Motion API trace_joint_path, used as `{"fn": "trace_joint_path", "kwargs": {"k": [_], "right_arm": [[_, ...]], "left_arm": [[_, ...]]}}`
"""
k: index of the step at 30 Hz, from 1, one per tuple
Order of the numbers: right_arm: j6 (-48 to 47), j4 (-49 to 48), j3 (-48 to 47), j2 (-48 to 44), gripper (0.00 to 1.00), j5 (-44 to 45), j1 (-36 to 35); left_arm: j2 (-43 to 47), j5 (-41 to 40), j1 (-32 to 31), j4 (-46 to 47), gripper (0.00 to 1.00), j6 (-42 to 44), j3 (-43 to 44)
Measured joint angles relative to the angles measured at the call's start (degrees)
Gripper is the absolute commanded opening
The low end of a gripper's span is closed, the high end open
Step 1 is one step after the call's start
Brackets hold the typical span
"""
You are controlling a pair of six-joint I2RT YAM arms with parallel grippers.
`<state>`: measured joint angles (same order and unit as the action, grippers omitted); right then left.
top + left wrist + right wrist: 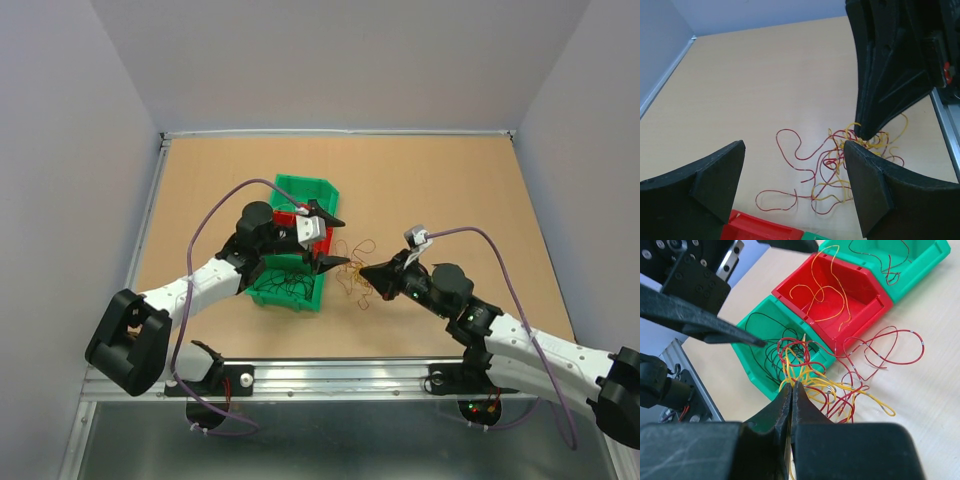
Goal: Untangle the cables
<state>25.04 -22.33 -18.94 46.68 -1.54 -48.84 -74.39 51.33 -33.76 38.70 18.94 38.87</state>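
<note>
Sorting partly done; a red-and-yellow knot remains on the desk.

Some cables already lie apart in the bins: dark strands in the near green bin [760,347], yellow ones in the red bin [832,287], a dark-reddish one in the far green bin [900,255]. The remaining tangle [840,385] of red and yellow wires sits on the desk [450,190] just beside the bins. The right claw [791,392] is pressed together on yellow strands at the knot's edge; the left claw [795,150] hangs spread wide above it, gripping nothing. From the top camera the wires are too thin to trace, and how many strands are pinched cannot be told.
</note>
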Motion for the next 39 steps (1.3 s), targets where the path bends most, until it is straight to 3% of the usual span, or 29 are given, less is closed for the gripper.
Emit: {"fn": "trace_joint_path", "kwargs": {"k": [14,27,35,39], "right_arm": [[0.1,-0.1,0.0,-2.0,0.01,-0.8,0.0],[0.2,-0.4,0.0,0.0,0.01,-1.5,0.0],[0.2,-0.7,0.0,0.3,0.00,-1.6,0.0],[0.2,-0.8,0.0,0.3,0.01,-1.7,0.0]], "left_arm": [[-3.9,7.8,0.0,-9.4,0.73,8.3,1.7],[-4.0,8.3,-1.9,-11.3,0.70,8.9,2.6],[-4.0,8.7,-1.9,-11.7,0.40,9.2,2.6],[-4.0,8.9,-1.9,-12.2,0.00,9.3,2.8]]}}
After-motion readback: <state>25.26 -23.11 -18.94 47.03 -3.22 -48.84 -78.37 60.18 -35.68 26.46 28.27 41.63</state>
